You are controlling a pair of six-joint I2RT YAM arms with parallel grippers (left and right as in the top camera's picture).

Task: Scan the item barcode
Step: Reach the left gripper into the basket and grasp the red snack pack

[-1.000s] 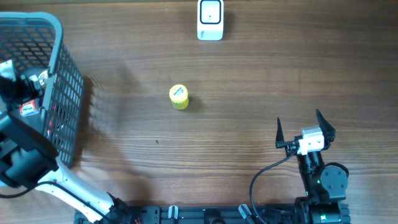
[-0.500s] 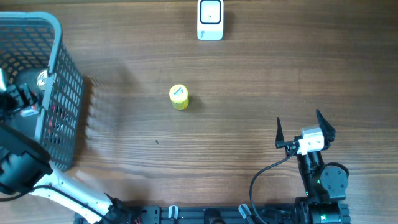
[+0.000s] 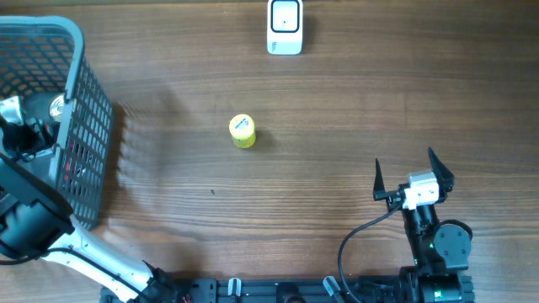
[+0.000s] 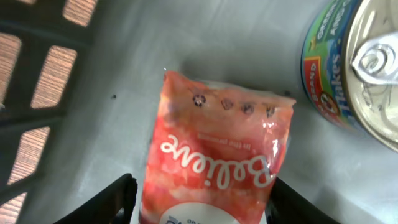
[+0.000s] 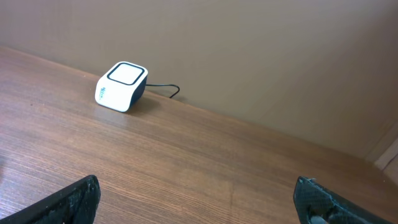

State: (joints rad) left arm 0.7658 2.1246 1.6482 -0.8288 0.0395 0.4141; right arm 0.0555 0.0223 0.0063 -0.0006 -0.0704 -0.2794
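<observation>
Grey basket (image 3: 84, 109) is sitting at the left edge of the table (image 3: 337, 185); inside, the left gripper (image 4: 202, 190) is straddling a red pouch (image 4: 217, 149) beside a tin (image 4: 354, 68), grip or gap I cannot tell; right gripper (image 3: 404, 160) is resting splayed; white scanner (image 3: 285, 27) is standing at the far edge.

The table (image 3: 354, 109) is brown wood with a fine streaked grain. The basket (image 3: 88, 118) is dark grey lattice, its floor a plain paler grey. Inside, the pouch (image 4: 214, 155) is mottled red and pink with white script lettering and a row of small dark flower marks. The can (image 4: 336, 68) has a silver lid and a blue, green, red and yellow label. The round item (image 3: 242, 131) is yellow with a white label. The scanner (image 3: 285, 27) is white with a dark base. The left gripper (image 4: 200, 190) and right gripper (image 3: 404, 160) are black.
</observation>
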